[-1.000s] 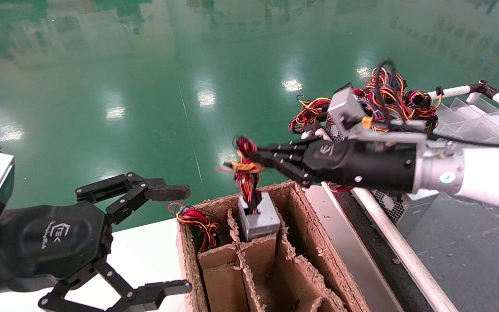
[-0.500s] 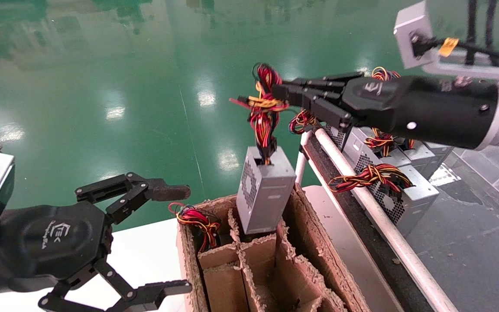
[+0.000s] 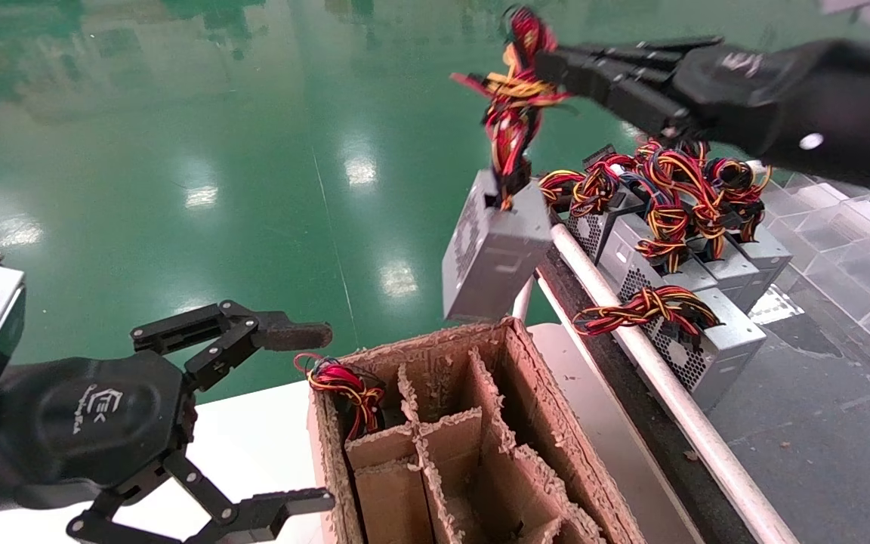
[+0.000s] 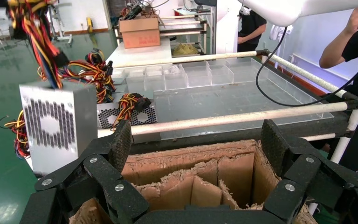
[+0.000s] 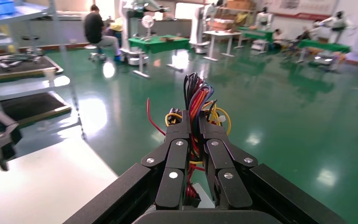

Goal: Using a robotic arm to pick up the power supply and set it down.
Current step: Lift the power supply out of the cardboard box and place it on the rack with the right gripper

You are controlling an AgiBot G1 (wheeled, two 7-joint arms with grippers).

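The power supply (image 3: 494,253), a small grey box with a perforated vent, hangs in the air by its bundle of red, yellow and black wires (image 3: 514,106). It swings tilted above the far edge of the cardboard box (image 3: 556,446), clear of its cells. My right gripper (image 3: 548,64) is shut on the wire bundle (image 5: 195,100) high in the head view. The left wrist view shows the power supply (image 4: 58,126) beside the box. My left gripper (image 3: 306,412) stays open at the lower left over the white table (image 3: 254,446).
The divided cardboard box (image 4: 200,170) holds another unit with a mostly red wire bundle (image 3: 340,381) in a far-left cell. Several more grey units with wires (image 3: 677,227) lie on a railed cart (image 3: 654,378) to the right. Clear plastic trays (image 3: 850,227) stand beyond.
My right gripper has risen and moved right, lifting the power supply by its wires fully out of the box cell. The left gripper has not moved.
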